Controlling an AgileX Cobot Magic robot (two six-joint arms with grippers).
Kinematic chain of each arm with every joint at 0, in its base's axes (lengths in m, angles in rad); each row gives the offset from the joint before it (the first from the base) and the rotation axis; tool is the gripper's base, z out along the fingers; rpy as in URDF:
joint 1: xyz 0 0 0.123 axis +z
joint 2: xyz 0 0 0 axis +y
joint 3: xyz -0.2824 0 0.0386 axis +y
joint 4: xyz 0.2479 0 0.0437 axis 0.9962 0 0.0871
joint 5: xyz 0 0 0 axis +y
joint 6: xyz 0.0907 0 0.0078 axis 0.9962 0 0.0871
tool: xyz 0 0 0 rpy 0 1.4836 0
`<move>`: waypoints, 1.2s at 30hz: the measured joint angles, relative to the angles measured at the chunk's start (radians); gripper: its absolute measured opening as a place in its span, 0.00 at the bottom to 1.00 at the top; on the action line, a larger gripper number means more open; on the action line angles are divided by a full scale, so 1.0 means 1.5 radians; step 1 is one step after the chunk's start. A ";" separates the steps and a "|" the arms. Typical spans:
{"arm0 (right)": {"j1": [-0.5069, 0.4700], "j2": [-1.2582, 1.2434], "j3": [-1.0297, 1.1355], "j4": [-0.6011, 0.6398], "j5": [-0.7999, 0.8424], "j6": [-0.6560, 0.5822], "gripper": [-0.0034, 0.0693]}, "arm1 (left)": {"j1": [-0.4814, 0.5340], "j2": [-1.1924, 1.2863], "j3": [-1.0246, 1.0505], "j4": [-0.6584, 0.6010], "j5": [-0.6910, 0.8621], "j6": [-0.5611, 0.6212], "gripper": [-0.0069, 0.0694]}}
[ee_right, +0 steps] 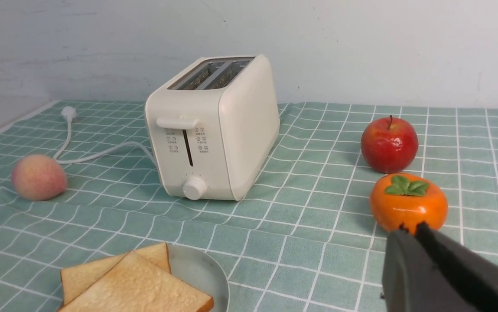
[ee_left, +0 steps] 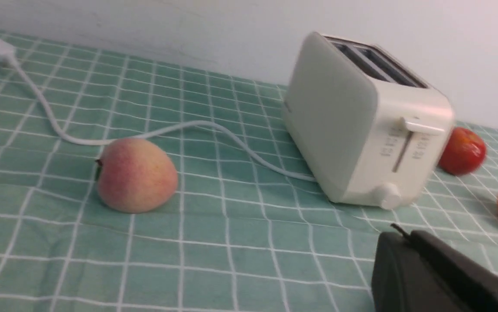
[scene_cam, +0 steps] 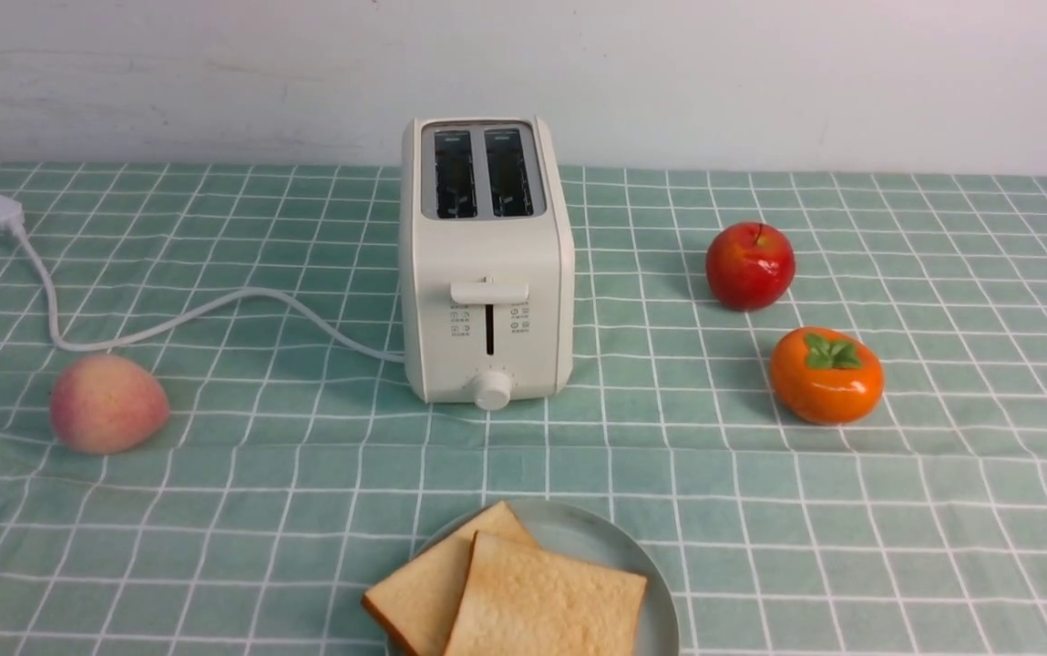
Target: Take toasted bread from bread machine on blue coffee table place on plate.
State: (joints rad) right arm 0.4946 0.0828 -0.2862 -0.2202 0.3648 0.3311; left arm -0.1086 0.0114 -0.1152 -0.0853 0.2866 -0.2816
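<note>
Two slices of toasted bread lie overlapping on the plate [scene_cam: 600, 538] at the near edge of the blue coffee table [scene_cam: 760, 510]: one slice [scene_cam: 541, 597] rests partly on the other [scene_cam: 418, 583]. The bread machine [scene_cam: 487, 255] stands mid-table with both slots dark and empty and its lever up. Neither gripper shows in the front view. In the left wrist view my left gripper [ee_left: 405, 235] hangs shut and empty over the cloth, near the bread machine [ee_left: 344, 130]. In the right wrist view my right gripper [ee_right: 409, 229] is shut and empty in front of the persimmon, right of the plate [ee_right: 199, 273].
A peach [scene_cam: 107, 403] lies left of the toaster, beside the white cord [scene_cam: 168, 319] that runs to a loose plug [scene_cam: 4, 211]. A red apple [scene_cam: 750, 265] and an orange persimmon [scene_cam: 826, 375] sit to the right. A white wall closes off the table's far edge.
</note>
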 joint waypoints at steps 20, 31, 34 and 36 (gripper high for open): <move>0.000 0.000 0.000 -0.001 -0.002 0.000 0.11 | 0.038 -0.014 0.097 0.039 0.060 -0.060 0.07; 0.000 0.000 0.000 -0.001 -0.002 0.000 0.14 | 0.038 -0.014 0.097 0.039 0.062 -0.061 0.08; 0.000 0.000 0.000 -0.001 -0.002 0.000 0.14 | 0.038 -0.014 0.097 0.039 0.062 -0.061 0.08; 0.000 0.000 0.000 -0.001 -0.002 0.000 0.14 | 0.039 -0.014 0.097 0.039 0.064 -0.061 0.09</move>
State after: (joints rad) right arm 0.4946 0.0828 -0.2862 -0.2212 0.3624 0.3311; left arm -0.0502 -0.0097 0.0306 -0.0263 0.3820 -0.3734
